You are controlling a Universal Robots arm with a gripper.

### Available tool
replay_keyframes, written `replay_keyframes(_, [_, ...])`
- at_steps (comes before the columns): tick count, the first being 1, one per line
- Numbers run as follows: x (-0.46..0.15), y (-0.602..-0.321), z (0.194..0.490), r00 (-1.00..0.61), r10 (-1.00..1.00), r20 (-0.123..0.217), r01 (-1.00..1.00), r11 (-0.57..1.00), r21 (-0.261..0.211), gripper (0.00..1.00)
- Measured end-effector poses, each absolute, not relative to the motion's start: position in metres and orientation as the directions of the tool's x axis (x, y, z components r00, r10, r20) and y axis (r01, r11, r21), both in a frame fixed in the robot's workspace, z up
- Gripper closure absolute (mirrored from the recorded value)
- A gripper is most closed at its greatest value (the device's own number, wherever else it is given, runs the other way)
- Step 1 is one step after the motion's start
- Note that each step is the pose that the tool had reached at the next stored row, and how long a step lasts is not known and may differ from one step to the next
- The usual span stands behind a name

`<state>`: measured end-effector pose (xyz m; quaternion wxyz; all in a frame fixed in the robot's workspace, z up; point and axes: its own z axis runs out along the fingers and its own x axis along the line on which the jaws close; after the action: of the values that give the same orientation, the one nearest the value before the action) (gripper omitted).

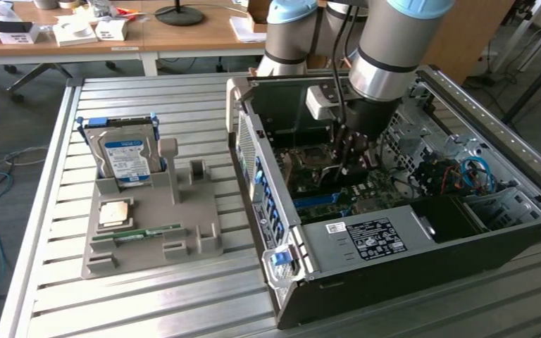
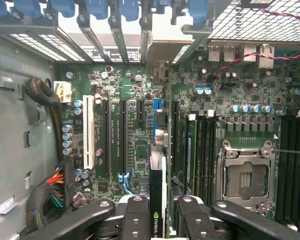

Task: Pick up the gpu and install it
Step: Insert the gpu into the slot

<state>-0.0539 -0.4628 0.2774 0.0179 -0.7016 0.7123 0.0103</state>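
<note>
The gpu is a thin dark card seen edge-on, with a green logo near my fingers and a blue motherboard slot showing past its far end. My gripper is shut on it, one black finger on each side. The card runs parallel to the long black expansion slots of the green motherboard, just beside them. I cannot tell whether its lower edge touches a slot. In the exterior view my gripper reaches down inside the open computer case.
A white slot and cable bundles lie to one side of the card, the processor socket to the other. Outside the case, a grey holder carries a silver hard drive and a green memory stick.
</note>
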Motion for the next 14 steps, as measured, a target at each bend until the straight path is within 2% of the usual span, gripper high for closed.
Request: replay_keyframes(14, [-0.0571,-0.4629,0.2722,-0.015,-0.999,-0.04,-1.0,0.015,-0.01,0.74])
